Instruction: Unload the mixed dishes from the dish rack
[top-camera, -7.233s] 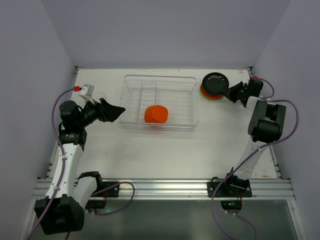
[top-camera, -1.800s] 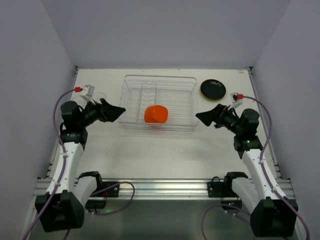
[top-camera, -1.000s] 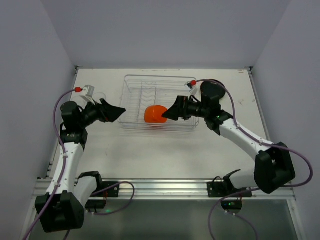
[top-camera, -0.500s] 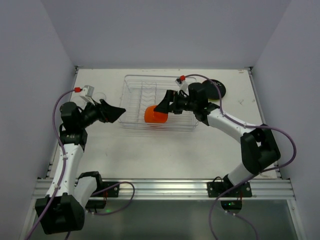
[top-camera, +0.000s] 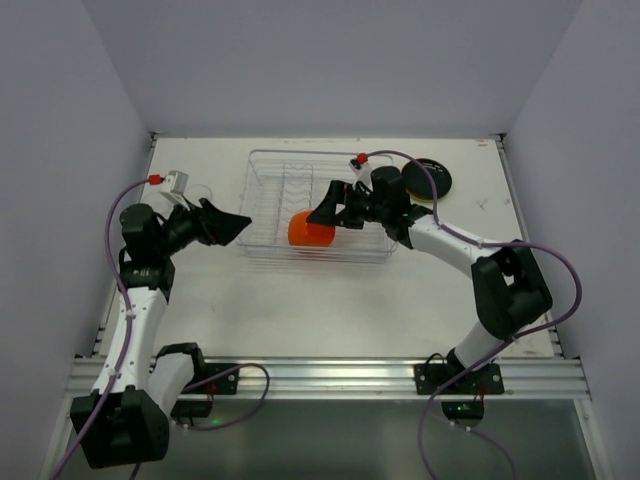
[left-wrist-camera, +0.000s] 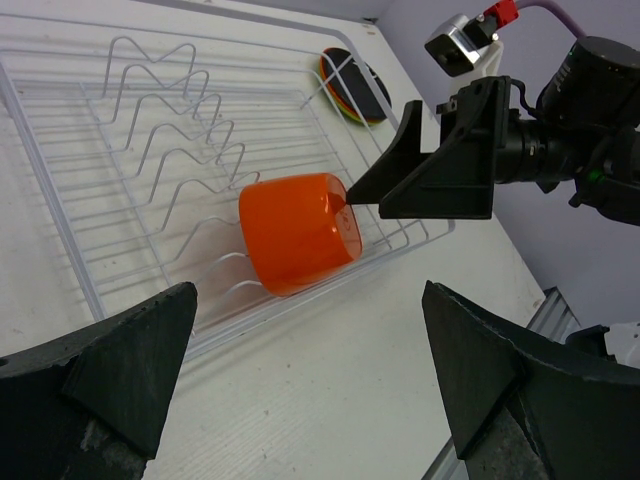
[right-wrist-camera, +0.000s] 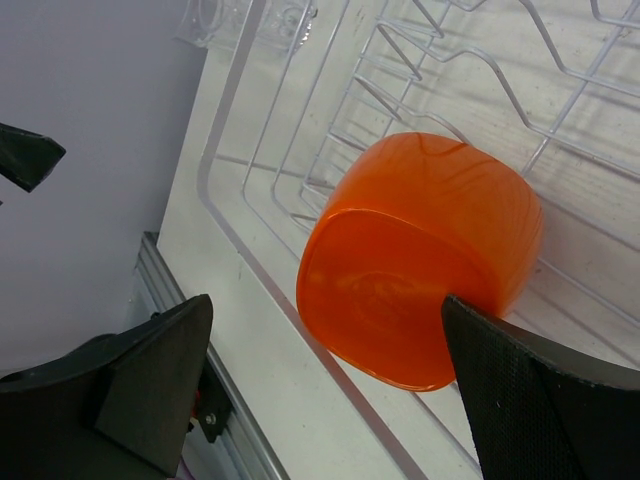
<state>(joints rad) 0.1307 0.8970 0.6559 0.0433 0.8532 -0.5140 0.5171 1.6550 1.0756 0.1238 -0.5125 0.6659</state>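
On the table (top-camera: 300, 300), spread right claw (top-camera: 317, 214) flanks the rack's (top-camera: 372, 200) orange cup (top-camera: 308, 231).

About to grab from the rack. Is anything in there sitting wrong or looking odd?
The orange cup lies tipped on its side across the wires of the dish rack, toward the rack's near side, rather than standing. The right gripper is open at one end of the cup. No spill or damage shows.

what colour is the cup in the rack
The cup is orange, clearest in the right wrist view.
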